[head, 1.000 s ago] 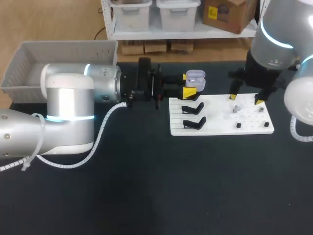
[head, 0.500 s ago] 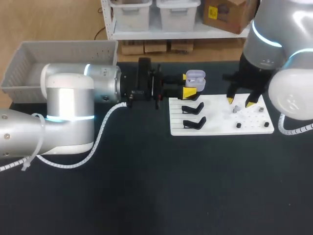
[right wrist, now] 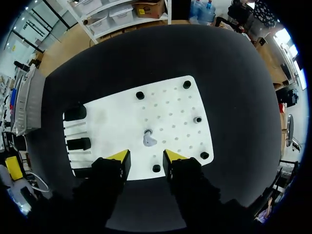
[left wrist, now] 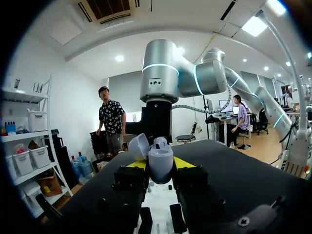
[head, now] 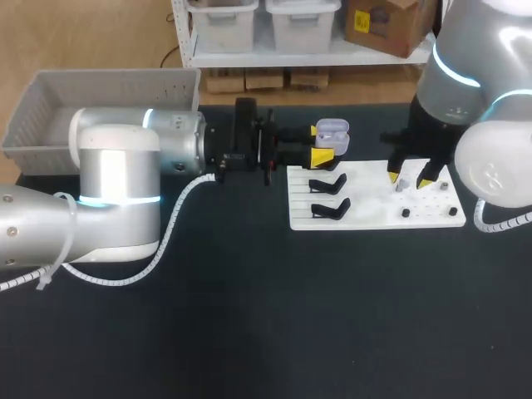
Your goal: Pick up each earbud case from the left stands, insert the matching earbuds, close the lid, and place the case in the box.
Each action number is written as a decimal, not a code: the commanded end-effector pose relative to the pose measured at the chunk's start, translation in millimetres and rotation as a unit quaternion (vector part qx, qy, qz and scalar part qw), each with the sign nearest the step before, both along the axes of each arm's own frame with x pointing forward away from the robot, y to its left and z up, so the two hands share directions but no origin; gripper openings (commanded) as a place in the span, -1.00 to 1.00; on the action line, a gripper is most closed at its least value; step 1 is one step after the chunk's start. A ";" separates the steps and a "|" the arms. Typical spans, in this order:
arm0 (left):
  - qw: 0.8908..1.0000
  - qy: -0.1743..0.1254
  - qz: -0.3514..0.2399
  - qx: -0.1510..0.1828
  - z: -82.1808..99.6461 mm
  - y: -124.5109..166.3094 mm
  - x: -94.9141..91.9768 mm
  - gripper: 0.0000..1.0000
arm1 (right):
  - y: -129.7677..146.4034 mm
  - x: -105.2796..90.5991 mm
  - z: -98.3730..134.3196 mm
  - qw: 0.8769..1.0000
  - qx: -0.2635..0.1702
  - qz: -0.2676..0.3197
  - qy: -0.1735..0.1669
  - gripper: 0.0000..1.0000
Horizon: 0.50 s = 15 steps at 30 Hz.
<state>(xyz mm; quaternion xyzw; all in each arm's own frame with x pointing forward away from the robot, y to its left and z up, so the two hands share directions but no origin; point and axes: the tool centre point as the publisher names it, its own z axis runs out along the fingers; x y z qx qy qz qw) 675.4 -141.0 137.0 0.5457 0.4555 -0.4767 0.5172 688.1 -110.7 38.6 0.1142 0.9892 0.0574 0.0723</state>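
Lying on the board [right wrist: 112, 117], the earbud [right wrist: 148, 139] sits ahead of the right gripper [right wrist: 146, 156].

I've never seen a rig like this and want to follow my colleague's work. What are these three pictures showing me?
Two robot arms work at a black table. One camera looks down from above; the other two sit on the wrists. The left gripper is shut on an open earbud case. The right gripper hangs open over a white board, above a small earbud. Three black stands sit on the board; a grey box waits far left.
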 end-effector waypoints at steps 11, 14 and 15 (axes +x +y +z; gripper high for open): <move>1.000 -0.001 0.003 -0.001 -0.5 0.0 -1.5 -1.00 | 0.2 10.5 -14.4 1.000 0.008 -0.004 0.008 -0.23; 1.000 -0.001 0.003 -0.001 -0.5 0.0 -1.5 -1.00 | -0.9 11.2 -16.5 1.000 0.008 -0.006 0.010 -0.25; 1.000 -0.001 0.003 -0.001 -0.5 0.0 -1.5 -1.00 | -1.2 11.7 -17.3 1.000 0.009 -0.007 0.010 -0.25</move>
